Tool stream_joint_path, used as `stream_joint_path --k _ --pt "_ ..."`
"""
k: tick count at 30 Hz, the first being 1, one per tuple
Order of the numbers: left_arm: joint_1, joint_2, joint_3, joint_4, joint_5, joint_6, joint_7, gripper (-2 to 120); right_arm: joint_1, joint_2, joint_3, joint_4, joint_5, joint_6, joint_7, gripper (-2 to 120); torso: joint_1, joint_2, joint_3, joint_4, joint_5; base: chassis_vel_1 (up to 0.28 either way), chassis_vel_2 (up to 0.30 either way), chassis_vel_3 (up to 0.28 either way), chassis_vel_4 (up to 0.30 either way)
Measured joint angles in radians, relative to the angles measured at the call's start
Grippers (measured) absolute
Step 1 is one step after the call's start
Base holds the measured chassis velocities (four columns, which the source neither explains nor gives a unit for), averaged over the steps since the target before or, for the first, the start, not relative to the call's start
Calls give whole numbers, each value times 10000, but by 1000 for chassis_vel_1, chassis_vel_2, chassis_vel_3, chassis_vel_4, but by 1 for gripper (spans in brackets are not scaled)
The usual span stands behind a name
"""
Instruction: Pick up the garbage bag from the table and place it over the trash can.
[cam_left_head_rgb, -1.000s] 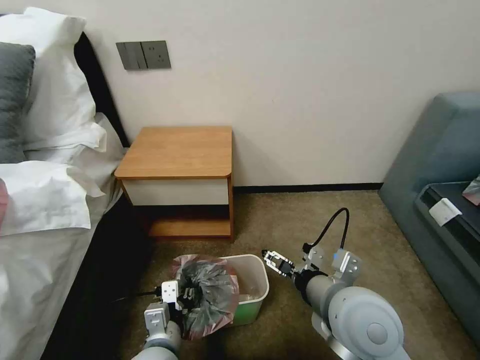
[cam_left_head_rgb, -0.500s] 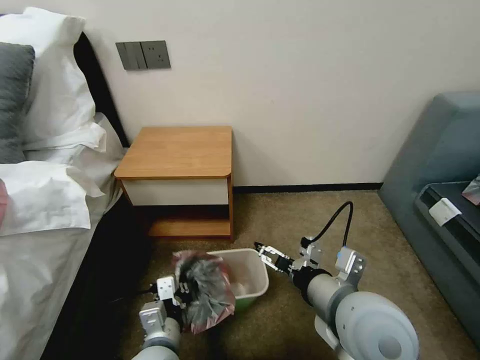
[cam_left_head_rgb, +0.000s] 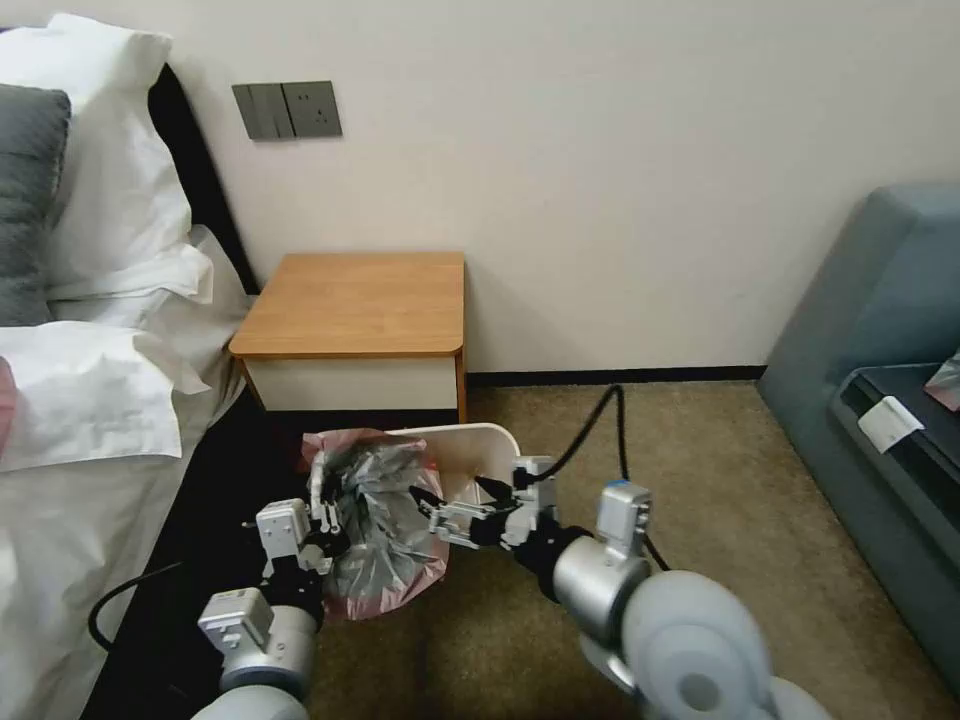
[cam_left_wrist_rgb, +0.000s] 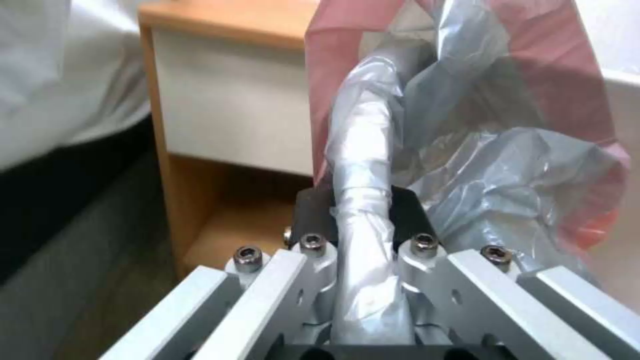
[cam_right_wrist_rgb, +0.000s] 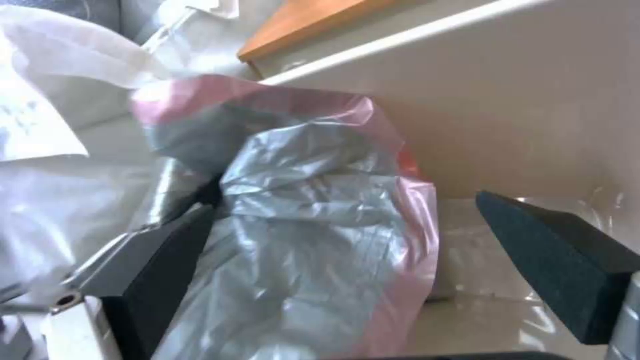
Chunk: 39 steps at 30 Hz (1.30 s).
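Nearest you, your left pincer (cam_left_head_rgb: 318, 517) is clamped on a twisted fold of the bag (cam_left_head_rgb: 380, 530), which hangs crumpled by the bin's near-left corner. Your right pincer (cam_left_head_rgb: 437, 522) stands wide apart, its pads (cam_right_wrist_rgb: 167, 260) flanking the bag's pink rim just inside the bin (cam_left_head_rgb: 470, 445). Farther back, the tabletop (cam_left_head_rgb: 360, 300) meets the wall.

White pillows (cam_left_head_rgb: 100, 200), wall switches (cam_left_head_rgb: 287, 109), grey sofa (cam_left_head_rgb: 880, 330).

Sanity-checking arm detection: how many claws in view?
2. Left claw shut on a twisted fold of the garbage bag; right claw open, straddling the bag's other side, at the trash can.
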<state>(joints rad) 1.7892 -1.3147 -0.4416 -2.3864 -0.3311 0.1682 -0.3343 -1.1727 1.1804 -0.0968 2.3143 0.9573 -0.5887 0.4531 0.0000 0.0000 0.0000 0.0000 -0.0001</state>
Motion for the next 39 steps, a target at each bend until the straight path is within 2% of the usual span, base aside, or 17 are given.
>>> stream_joint_path --k 5,11,17,19,20,24,26,28,29,32,34,38,39 --pt "136 -2 -103 -34 529 -478 316 7 490 361 -214 -577 143 58 375 100 0 0 0 1 0 0 0 0 0" --pt "225 -61 -125 -81 810 -875 602 7 756 583 47 -999 1701 62 511 100 1 0 0 0 1 0 0 0 0" --pt "251 -81 -184 -191 806 -1080 841 7 855 728 270 -1214 2581 82 479 97 1 0 0 0 1 0 0 0 0" --pt "263 -80 -223 -269 703 -1131 937 7 847 746 291 -1303 2623 118 393 89 0 0 0 0 0 0 0 0 0" --pt "263 -80 -223 -269 703 -1131 937 7 847 746 291 -1303 2623 118 393 89 0 0 0 0 0 0 0 0 0" --pt "273 -68 -283 -384 478 -1172 999 7 761 801 307 -1368 2657 278 185 70 0 0 0 0 1 0 0 0 0" --pt "273 -69 -290 -390 450 -1175 1000 7 738 804 311 -1361 2660 305 163 67 1 1 0 0 1 0 0 0 0" --pt "273 -78 -292 -391 374 -1176 1000 7 697 805 323 -1333 2660 354 122 57 0 0 0 0 1 0 0 0 0" --pt "273 -78 -292 -391 374 -1176 1000 7 697 805 323 -1333 2660 354 122 57 0 0 0 0 1 0 0 0 0" --pt "260 -104 -292 -394 233 -1155 990 7 612 821 317 -1309 2609 466 53 42 0 0 0 0 1 0 0 0 0" --pt "255 -108 -292 -394 210 -1142 983 7 594 832 310 -1303 2594 490 40 39 1 0 0 0 1 0 0 0 0" --pt "253 -116 -292 -394 157 -1120 946 7 578 845 272 -1277 2532 518 -29 19 0 0 0 0 1 0 0 0 0" --pt "253 -116 -292 -394 157 -1120 946 7 578 845 272 -1277 2532 518 -29 19 0 0 0 0 1 0 0 0 0"
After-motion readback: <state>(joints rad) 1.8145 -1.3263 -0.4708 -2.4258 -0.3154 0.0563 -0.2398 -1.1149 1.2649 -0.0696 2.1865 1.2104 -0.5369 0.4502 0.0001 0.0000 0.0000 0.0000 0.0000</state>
